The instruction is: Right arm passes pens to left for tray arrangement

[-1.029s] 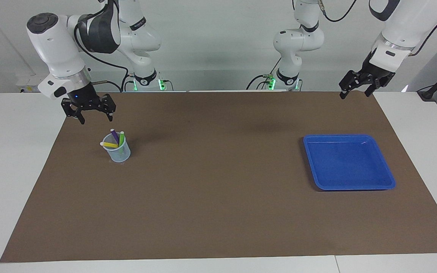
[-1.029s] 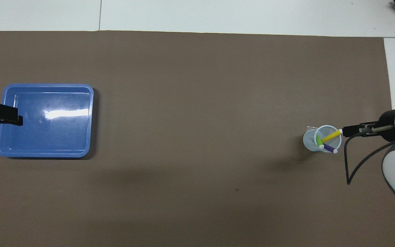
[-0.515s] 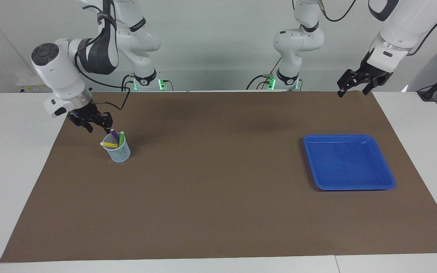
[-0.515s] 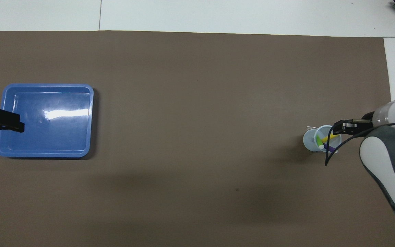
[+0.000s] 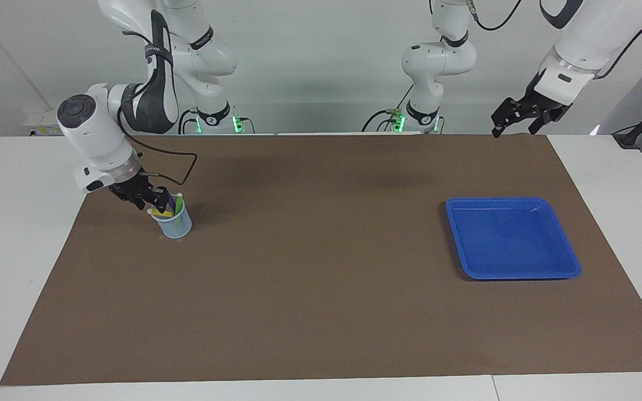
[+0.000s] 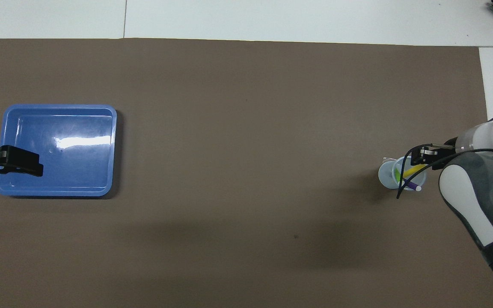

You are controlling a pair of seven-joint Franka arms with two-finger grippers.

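Three pens (image 5: 168, 207) stand in your mesh cup (image 5: 174, 223), right pincer (image 5: 148, 199) down at their tips; grip possibly closing on the yellow one, cannot tell. Left pincer (image 5: 513, 116) waits spread wide above the worktop (image 5: 321, 312) edge near the tray (image 5: 513, 238), ready to receive.

Right gripper (image 5: 151, 199) reaches low, pointing straight down; left gripper (image 5: 516, 118) hangs raised, jaws spread.

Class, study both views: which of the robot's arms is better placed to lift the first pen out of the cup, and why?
The right. Its gripper is at the pens in the mesh cup, while the left gripper hangs raised at the blue tray's end.
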